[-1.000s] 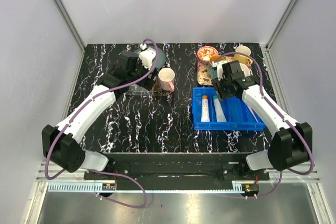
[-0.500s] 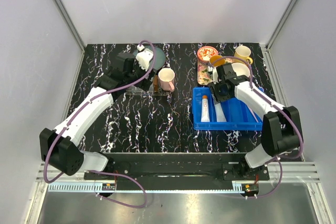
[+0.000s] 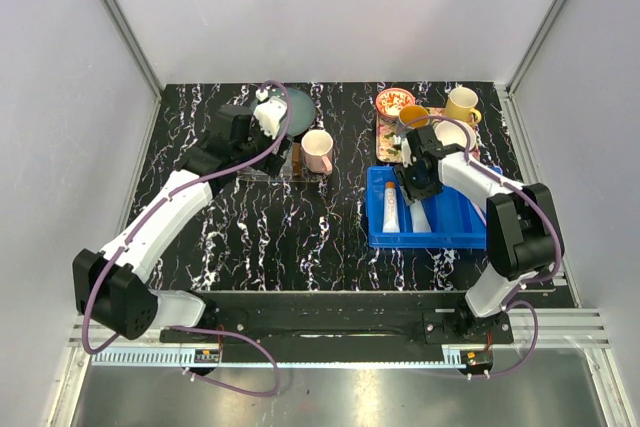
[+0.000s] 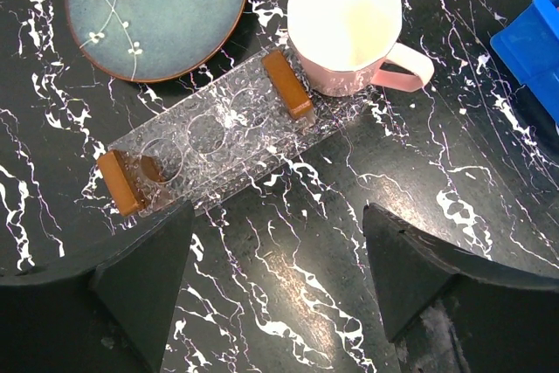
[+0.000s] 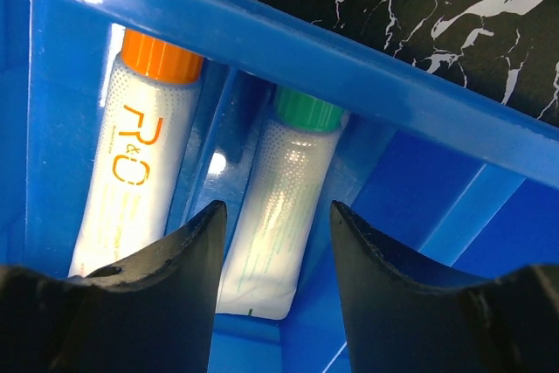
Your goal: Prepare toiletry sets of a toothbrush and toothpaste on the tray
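In my right wrist view the right end effector (image 5: 272,259) hangs jaws apart inside the blue bin (image 5: 367,76), straddling the green-capped toothpaste (image 5: 284,216). I cannot tell whether its pads touch the tube. The orange-capped toothpaste (image 5: 131,181) lies just beside it across a low rib. Both tubes are white, and their caps sit close to the bin's far wall, so there is little room there. From above, a band of marbled tabletop (image 3: 330,227) separates the bin from the tray (image 4: 218,141). The left end effector (image 4: 279,277) hovers over the tabletop on the tray's near side, jaws wide apart and holding nothing. The tray is clear and dimpled, with round holes and two brown end blocks. A pink mug (image 4: 345,24) crowds one end, and a teal plate (image 4: 157,6) sits just beyond. A patterned tray (image 3: 388,142) lies beyond the bin.
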Controlling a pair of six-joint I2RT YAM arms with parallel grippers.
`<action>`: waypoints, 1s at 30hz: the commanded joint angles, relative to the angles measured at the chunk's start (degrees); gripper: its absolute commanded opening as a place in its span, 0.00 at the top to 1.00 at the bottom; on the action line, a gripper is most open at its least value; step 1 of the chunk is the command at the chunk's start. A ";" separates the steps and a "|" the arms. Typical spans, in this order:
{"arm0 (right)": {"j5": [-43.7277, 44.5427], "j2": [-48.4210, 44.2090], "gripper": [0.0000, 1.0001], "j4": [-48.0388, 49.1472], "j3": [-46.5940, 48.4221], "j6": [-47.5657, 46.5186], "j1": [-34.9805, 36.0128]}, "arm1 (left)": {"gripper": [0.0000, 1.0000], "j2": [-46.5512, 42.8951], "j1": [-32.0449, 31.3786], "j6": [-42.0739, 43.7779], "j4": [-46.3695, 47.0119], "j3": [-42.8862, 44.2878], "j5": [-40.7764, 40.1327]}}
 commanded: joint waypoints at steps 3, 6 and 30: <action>-1.23 1.44 0.43 1.63 -0.42 0.83 -0.12 | 0.18 -2.47 0.63 0.20 3.10 -0.31 0.75; -1.23 2.41 0.44 1.63 -0.42 0.83 -0.12 | 0.18 -2.55 0.80 0.20 3.27 -0.57 0.84; -1.23 1.80 0.78 0.57 1.16 0.21 -0.38 | 0.18 -2.12 1.51 -0.07 3.28 -0.66 1.46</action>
